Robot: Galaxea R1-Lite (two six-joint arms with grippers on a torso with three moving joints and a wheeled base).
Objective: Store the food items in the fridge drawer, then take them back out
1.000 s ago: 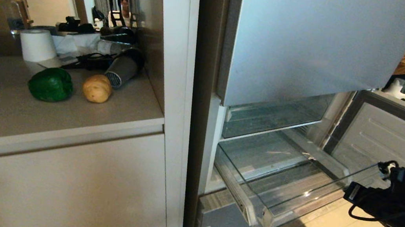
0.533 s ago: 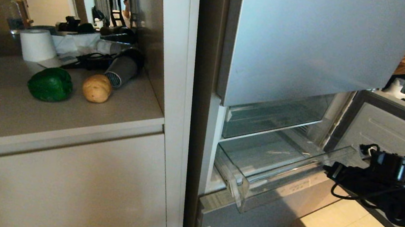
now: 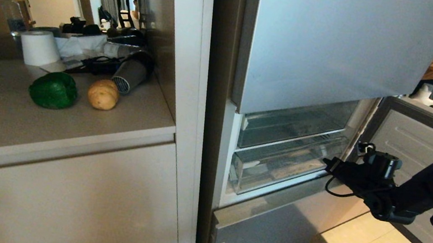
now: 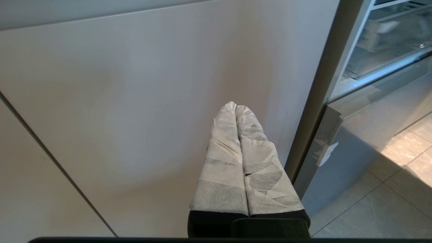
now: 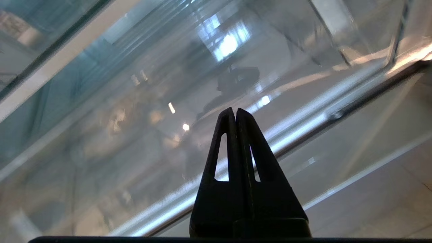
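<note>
A dark-green bell pepper [image 3: 53, 90] and a tan potato [image 3: 103, 94] lie side by side on the counter, left of the fridge. The clear fridge drawer [image 3: 278, 162] sits pushed in under the flat-fronted drawer. My right gripper [image 3: 326, 163] is shut and empty, its tips against the drawer's right front end. In the right wrist view the shut black fingers [image 5: 235, 113] point at the drawer's clear front [image 5: 135, 111]. My left gripper [image 4: 235, 105], shut and wrapped in white tape, hangs low before the cabinet front.
A white paper roll [image 3: 39, 48] and a grey hair dryer [image 3: 132, 72] stand behind the food on the counter [image 3: 71, 126]. The lower fridge door [image 3: 426, 138] stands open on the right, behind my right arm. A silver-grey upper door [image 3: 337, 45] hangs above the drawers.
The drawer has slid from fully pulled out to closed inside the fridge. My right gripper travelled left and up with its front edge, still shut. The food has not moved.
</note>
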